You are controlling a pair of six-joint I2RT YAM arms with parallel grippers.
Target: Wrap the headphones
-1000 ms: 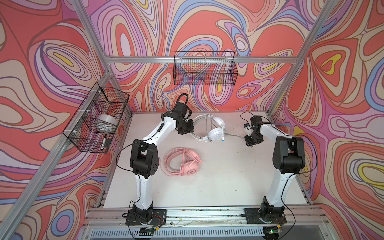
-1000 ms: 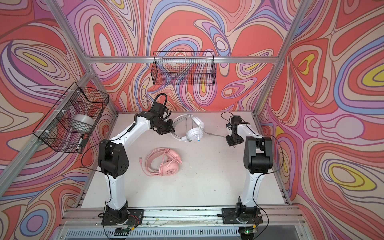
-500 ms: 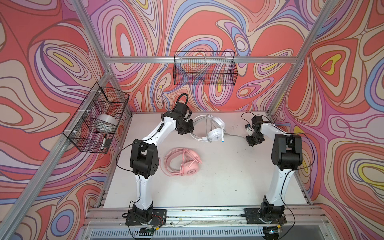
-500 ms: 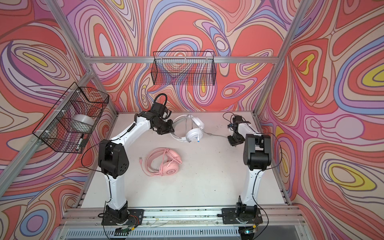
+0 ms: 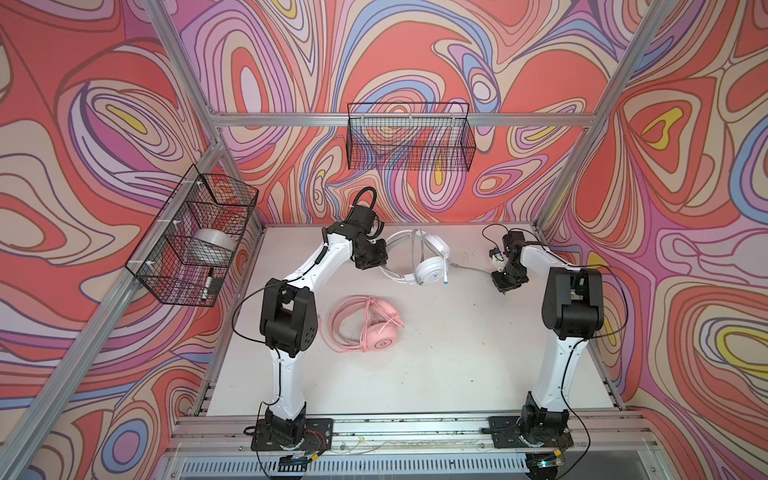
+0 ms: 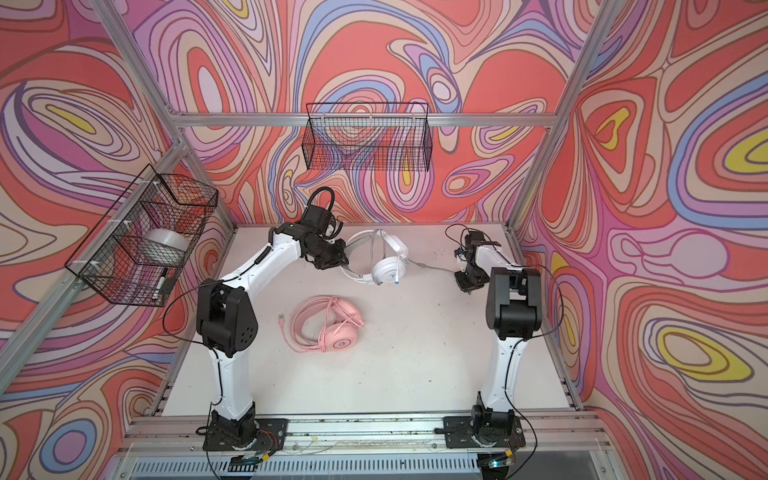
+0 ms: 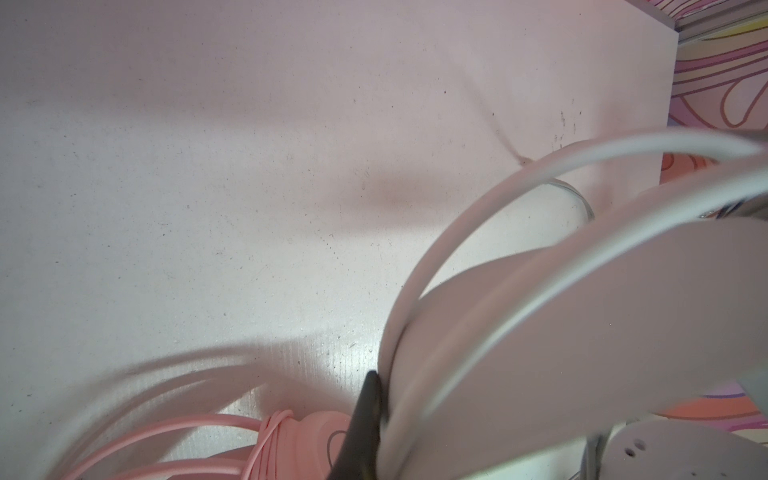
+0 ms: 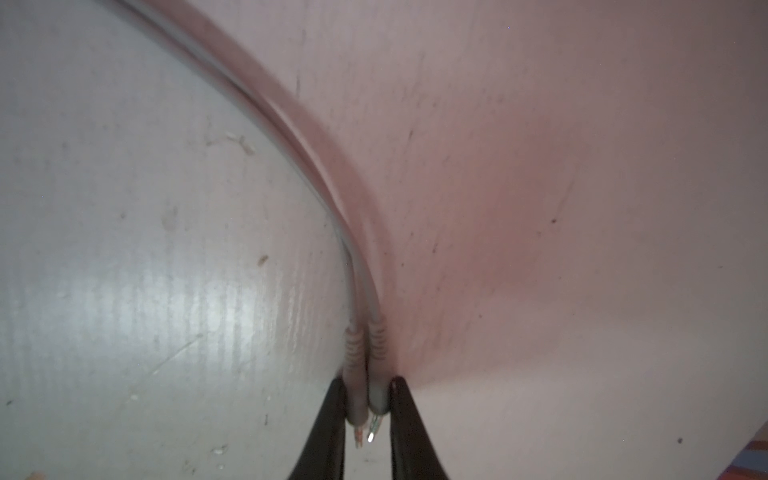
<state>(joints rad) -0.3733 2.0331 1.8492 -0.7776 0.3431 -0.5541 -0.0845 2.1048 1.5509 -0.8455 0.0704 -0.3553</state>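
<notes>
**Right end effector point(image 8: 367, 392) narrows onto the plugs point(image 8: 355, 365)**

Since a second ago the right end effector's jaws have drawn in. Its black fingers point(image 8: 332, 415) now press on either side of the two plugs, clamping them low over the counter point(image 5: 457, 357) at the far right. The plugs end the grey-white cable point(image 5: 473, 271), which runs back to the white headset point(image 5: 432, 270) near the back middle, its headband arched upward. The left end effector point(image 5: 379, 261) is closed tight on that headband, unchanged from before. The pink headset point(image 5: 376, 330), with its cable looped around it, lies on the counter nearer the front, apart from both arms.
</notes>
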